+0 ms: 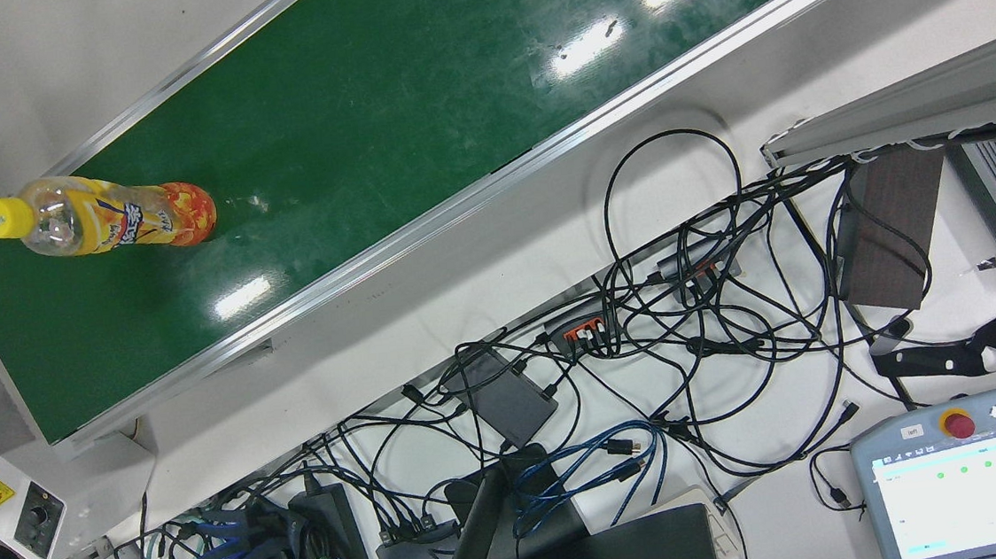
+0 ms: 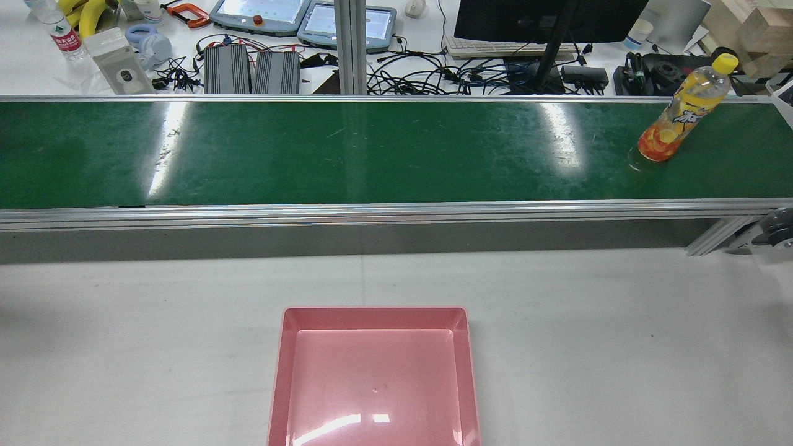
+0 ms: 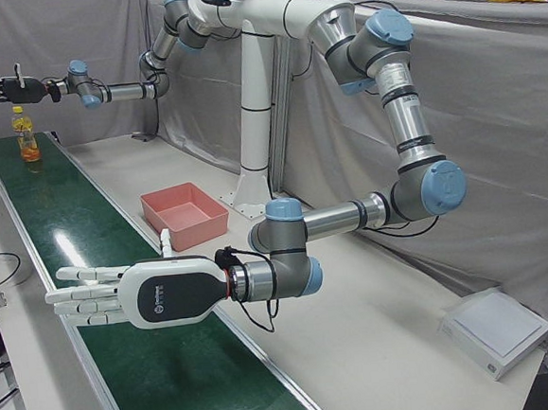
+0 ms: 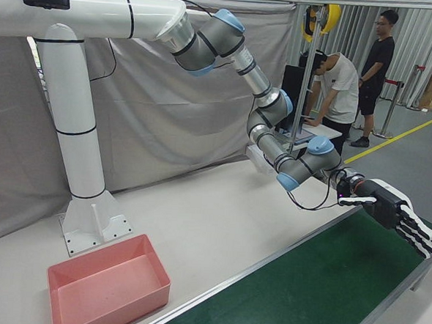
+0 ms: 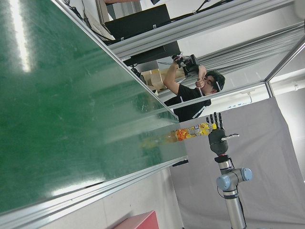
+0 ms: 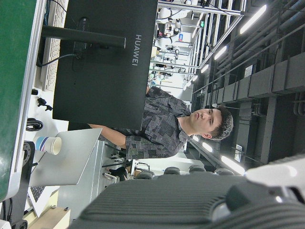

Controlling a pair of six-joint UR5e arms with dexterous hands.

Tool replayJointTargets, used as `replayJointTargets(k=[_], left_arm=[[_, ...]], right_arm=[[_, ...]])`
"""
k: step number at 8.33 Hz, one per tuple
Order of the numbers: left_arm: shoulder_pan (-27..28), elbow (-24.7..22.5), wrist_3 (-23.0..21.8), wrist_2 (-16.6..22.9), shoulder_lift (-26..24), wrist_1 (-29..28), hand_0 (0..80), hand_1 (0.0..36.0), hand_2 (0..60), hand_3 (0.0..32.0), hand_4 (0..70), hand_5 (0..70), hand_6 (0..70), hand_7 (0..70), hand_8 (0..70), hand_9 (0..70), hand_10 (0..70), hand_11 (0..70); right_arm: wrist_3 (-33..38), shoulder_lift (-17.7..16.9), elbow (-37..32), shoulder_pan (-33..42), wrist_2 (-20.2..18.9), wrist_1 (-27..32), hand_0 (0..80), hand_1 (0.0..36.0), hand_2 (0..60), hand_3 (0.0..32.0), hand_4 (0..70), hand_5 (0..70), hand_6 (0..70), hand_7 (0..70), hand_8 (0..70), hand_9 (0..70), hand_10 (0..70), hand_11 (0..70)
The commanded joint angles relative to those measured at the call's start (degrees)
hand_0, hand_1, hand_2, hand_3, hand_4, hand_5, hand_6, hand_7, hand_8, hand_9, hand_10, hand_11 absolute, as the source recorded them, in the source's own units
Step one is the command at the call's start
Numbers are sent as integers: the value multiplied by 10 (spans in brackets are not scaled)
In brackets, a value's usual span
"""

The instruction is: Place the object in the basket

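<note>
Bottle: we see the orange drink bottle standing upright near the right end of the green conveyor belt in the rear view.
Basket: our pink basket sits on the white desk, on the near side of the belt, well apart from the bottle.
Left hand: our left hand hovers flat over the belt, fingers spread, holding nothing.
Right hand: our right hand hangs beyond the bottle, fingers spread, not touching it.

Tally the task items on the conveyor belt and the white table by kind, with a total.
Orange drink bottle, standing on the green conveyor belt: 1
Pink basket, empty, on the white table: 1
Total: 2
</note>
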Motion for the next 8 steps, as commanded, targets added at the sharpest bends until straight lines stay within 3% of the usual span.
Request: replayJointTargets(k=[1,8], left_arm=[[0,-1,0,0,0,0,518,51,0,0,158,62,0,0,37,76,57,94],[0,-11,0,0,1,2,517,55,0,0,158,67,0,0,45,86,63,103]], right_arm=[[0,0,0,1,0,0,0,0,0,0,0,0,0,0,0,0,0,0],[0,0,0,0,0,0,0,0,0,0,0,0,0,0,0,0,0,0]])
